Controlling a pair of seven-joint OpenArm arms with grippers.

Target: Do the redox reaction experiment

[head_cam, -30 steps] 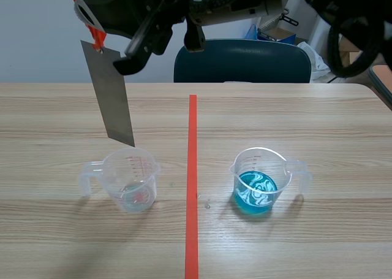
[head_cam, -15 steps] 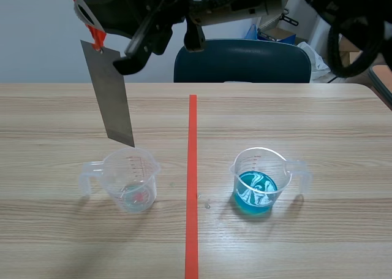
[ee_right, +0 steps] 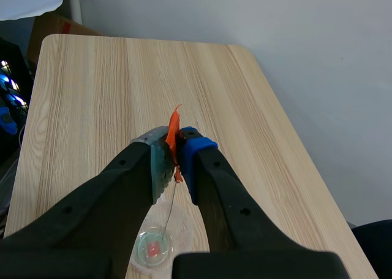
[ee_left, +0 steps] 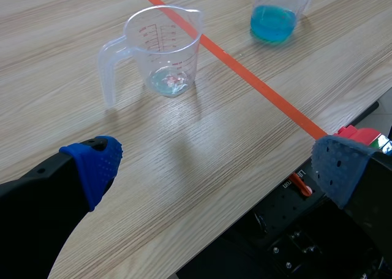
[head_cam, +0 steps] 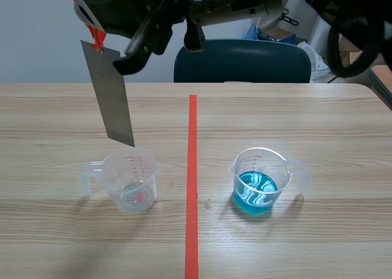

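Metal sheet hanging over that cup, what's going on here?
The right gripper is shut on an orange tab at the top of a metal sheet, holding it just above the nearly empty clear cup left of the tape line. A second cup with blue liquid stands right of the line. The left gripper is open, short of both cups.

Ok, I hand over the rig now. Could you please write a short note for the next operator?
Right end effector: shut on the metal sheet at its orange tag, raised left of the tape line.
Left end effector: open, empty, by the table's near edge.
The sheet hangs over the nearly empty clear cup; the cup of blue liquid stands right of the line.
Done: sheet picked up. Left: probably dipping it into the blue liquid.
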